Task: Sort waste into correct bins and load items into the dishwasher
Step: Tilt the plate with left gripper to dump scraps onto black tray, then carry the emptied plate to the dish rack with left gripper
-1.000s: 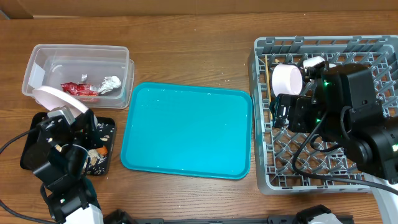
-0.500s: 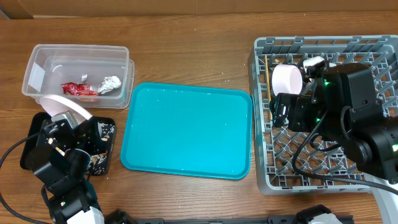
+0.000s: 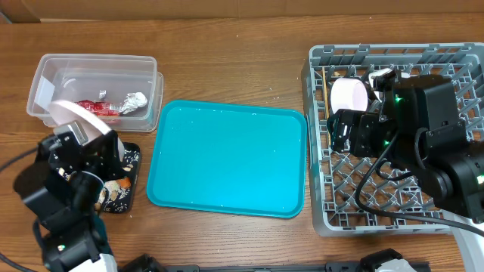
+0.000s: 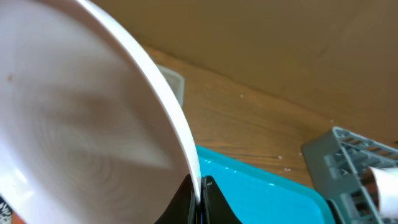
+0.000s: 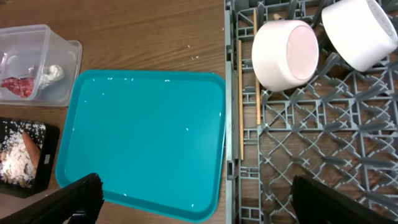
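White plate (image 4: 81,124) shifted slightly, rim pinched by left fingers (image 4: 217,208) (over black tray (image 3: 130,162)), right fingers (image 5: 81,199) wide above grey rack (image 5: 292,137)

L arm (image 3: 64,189): matte black, blocky housings w/ rounded joint caps; white shell at its base (image 3: 94,266). Thin black cable (image 3: 15,156) loops off one side. R arm (image 3: 435,140): same black boxy casings, looks bulkier from overhead cam. I see green LEDs (image 3: 395,102) lit on it. Black cables (image 3: 374,177) curve along its links. Wrist cams: L fingers (image 4: 217,208) black, tapering to narrow edges. R fingers (image 5: 78,199) black, flat, wedge-shaped, slight sheen.
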